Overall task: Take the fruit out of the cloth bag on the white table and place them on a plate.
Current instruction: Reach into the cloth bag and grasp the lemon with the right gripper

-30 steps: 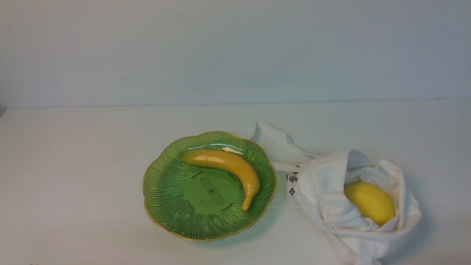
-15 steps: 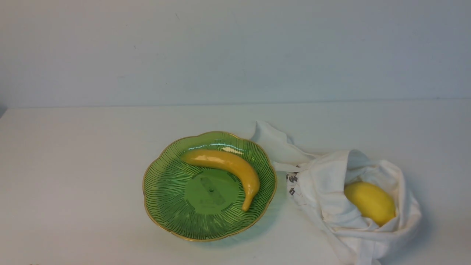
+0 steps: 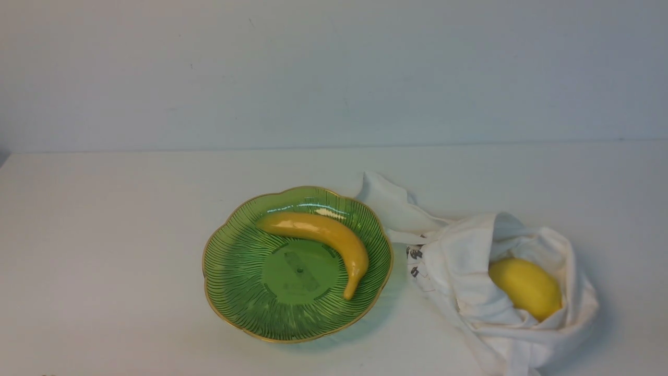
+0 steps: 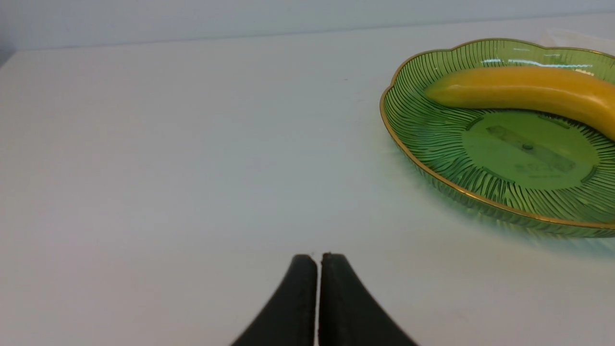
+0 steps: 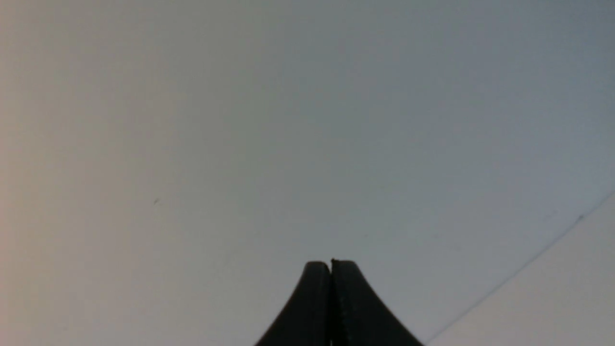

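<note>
White table, both end effectors closed, empty.

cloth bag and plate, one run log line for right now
lemon in cloth bag | banana on plate | left tool shut | right tool shut

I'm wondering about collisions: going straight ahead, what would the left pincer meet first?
Probably the white tabletop beyond its tips, though depth is unclear. The green glass dish appears off to one side.
</note>
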